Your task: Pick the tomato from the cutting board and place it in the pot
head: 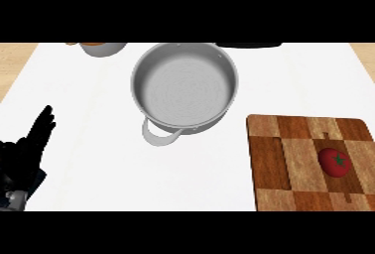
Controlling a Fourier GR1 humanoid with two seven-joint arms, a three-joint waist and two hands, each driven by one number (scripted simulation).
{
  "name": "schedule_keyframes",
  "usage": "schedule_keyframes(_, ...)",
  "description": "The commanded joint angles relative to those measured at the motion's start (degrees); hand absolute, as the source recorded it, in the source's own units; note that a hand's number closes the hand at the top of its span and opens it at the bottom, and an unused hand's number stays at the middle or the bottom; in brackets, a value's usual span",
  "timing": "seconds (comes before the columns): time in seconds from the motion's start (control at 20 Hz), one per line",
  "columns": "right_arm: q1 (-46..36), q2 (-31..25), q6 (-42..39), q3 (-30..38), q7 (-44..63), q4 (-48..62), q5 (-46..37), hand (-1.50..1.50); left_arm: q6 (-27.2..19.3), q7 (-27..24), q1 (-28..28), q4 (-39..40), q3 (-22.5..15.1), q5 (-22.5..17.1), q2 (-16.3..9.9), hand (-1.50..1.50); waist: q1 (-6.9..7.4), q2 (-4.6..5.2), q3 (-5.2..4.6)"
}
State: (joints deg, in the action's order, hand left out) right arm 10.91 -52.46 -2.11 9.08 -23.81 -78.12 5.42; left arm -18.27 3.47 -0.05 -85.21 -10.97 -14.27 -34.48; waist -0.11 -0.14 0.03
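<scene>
Near the counter's right edge the tomato (335, 161) lies untouched on the cutting board (282, 163), the pot (184, 88) stands empty, and the left hand (26, 149) rests open, holding nothing.

White counter top (88, 124), wood-toned at both side edges. Resting on it: a grey round metal pot (184, 87) with a loop handle, mid-far; a brown patchwork wooden cutting board (293, 163), near right corner; a pale bowl-like vessel (102, 48), far-left edge.
</scene>
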Motion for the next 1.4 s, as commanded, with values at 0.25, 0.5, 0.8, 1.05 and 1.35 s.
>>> schedule_keyframes(0.25,-8.8,-10.9,-12.1,-8.4,22.2,-7.5,-4.9,-1.5,-1.3,0.9,-2.0,1.0,-2.3,3.2,3.9,0.0,1.68,0.57,-0.16)
schedule_keyframes(0.5,-10.8,-12.7,-20.9,-15.6,30.7,-9.3,-7.0,-1.5,1.1,1.6,0.5,-1.8,0.4,1.5,0.8,0.0,2.34,0.4,-0.08)
schedule_keyframes(0.8,-19.7,-7.6,-29.7,-19.3,39.3,-8.2,-6.8,-1.5,2.9,-2.7,1.1,3.0,1.9,2.8,3.4,0.0,1.09,0.3,-0.07)
schedule_keyframes(1.05,-23.8,-1.6,-33.1,-20.7,46.0,-9.2,-10.0,-1.5,2.8,4.1,0.2,-2.7,3.1,4.7,3.2,0.0,0.64,0.16,-0.04)
schedule_keyframes(1.35,-26.6,2.5,-35.5,-20.3,44.7,-3.1,-18.2,-1.5,5.5,3.9,0.6,-1.6,6.4,5.7,3.8,0.0,0.51,0.18,-0.03)
